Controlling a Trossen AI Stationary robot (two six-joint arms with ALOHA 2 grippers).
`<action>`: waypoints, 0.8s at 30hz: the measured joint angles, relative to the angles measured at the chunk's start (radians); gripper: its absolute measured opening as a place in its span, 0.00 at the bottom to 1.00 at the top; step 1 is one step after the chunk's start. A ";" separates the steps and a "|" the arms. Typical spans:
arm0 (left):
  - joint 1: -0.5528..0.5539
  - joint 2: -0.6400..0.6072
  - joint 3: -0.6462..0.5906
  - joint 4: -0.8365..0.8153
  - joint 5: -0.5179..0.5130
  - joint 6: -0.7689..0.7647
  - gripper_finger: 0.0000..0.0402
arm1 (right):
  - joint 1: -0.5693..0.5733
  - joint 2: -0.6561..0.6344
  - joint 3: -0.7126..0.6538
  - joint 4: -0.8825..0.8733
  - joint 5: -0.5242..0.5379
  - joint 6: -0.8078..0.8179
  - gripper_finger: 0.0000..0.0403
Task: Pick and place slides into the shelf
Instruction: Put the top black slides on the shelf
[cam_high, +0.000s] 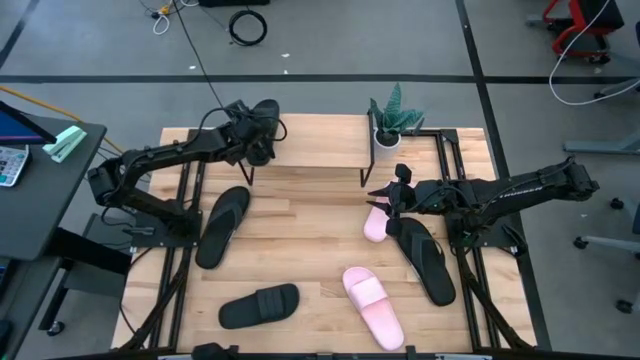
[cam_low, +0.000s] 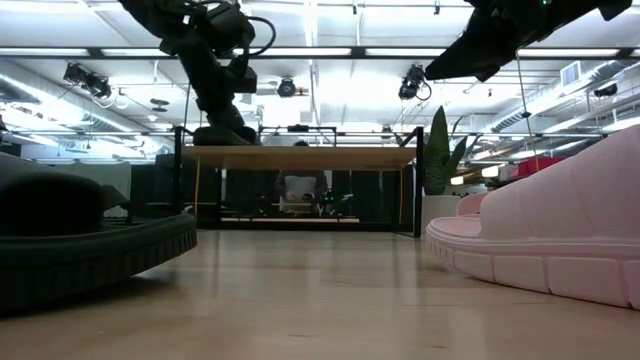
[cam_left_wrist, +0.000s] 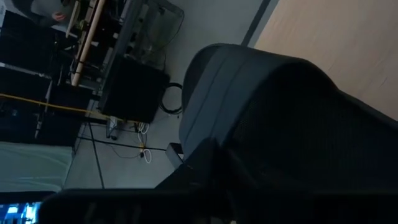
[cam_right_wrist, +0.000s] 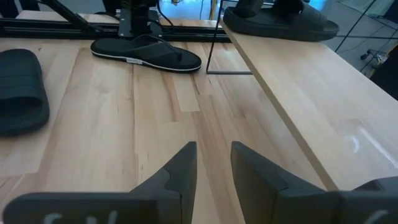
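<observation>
Wooden shelf top: one black slide gripped by left gripper; right gripper slightly parted, empty

Two dark jointed arms with black cables and wedge-shaped fingers.

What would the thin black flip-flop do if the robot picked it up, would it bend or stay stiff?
The thin black flip-flop looks flat with a slim sole, so it would probably droop if held by one end. It seems light for its size. Lying flat on the table, it should slide when pushed rather than roll or tip. Its narrow straps offer little to grab.
</observation>
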 joint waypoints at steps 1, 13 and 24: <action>0.000 0.000 0.000 -0.001 -0.005 -0.007 0.13 | 0.000 0.000 0.000 0.000 0.000 0.000 0.26; -0.048 0.005 -0.003 -0.010 -0.128 0.018 0.40 | 0.000 0.000 0.000 0.000 0.000 0.000 0.26; -0.198 -0.034 0.016 -0.007 -0.338 0.071 0.48 | 0.000 0.000 0.000 0.000 0.000 0.000 0.26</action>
